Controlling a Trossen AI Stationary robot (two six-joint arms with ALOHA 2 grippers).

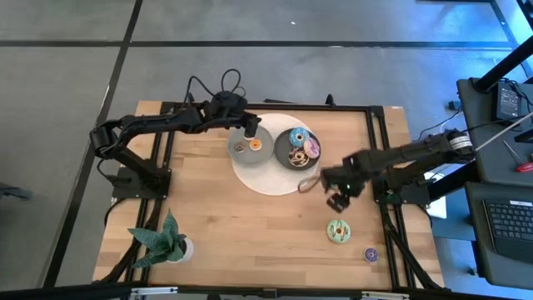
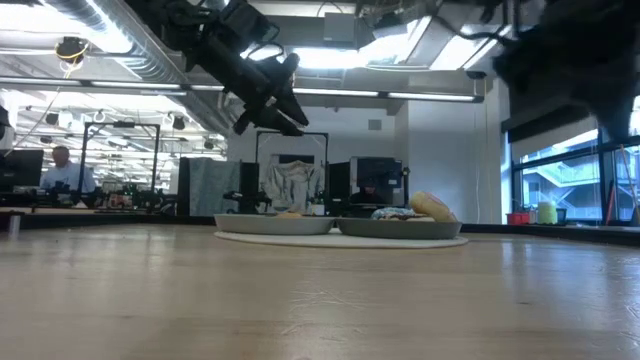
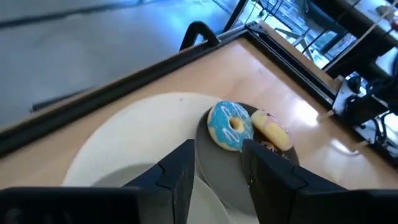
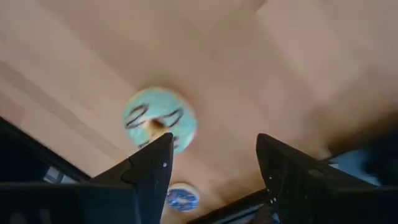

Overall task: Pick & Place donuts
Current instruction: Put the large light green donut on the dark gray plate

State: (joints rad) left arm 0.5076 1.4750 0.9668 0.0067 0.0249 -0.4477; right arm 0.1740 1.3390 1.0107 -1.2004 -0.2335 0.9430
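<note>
A pale wooden desk (image 1: pixel 250 233) is seen from above, framed by dark rails, with a round white mat (image 1: pixel 265 179) near its far middle. Two round dark grey plates sit on the mat: the left plate (image 1: pixel 241 133) carries three small donuts, one brown (image 1: pixel 239 147), one orange and one partly hidden under the left gripper; the right plate (image 1: pixel 287 160) holds a blue-iced ring donut (image 1: pixel 298 137), a pink one (image 1: pixel 312 148) and a darker one.

The step in hand is judged to be a fresh pick by the right arm. The right gripper (image 1: pixel 336 200) hangs above the desk with its fingers (image 4: pixel 152 165) spread apart and nothing between them, just short of a mint-green ring donut with dark drizzle (image 1: pixel 338 231) lying flat on the bare wood. A small purple donut (image 1: pixel 371 254) lies beyond it, near the desk's near right corner.

The next move likely calls for the gripper to be lowered over the green donut, closed across its ring, and carried to a plate.

The left gripper (image 1: pixel 249 127) is held above the left plate, fingers parted and empty. A green potted plant (image 1: pixel 166 242) stands at the near left corner, well apart. Nothing is seen blocking the approach; the crowded right plate may leave little room.
</note>
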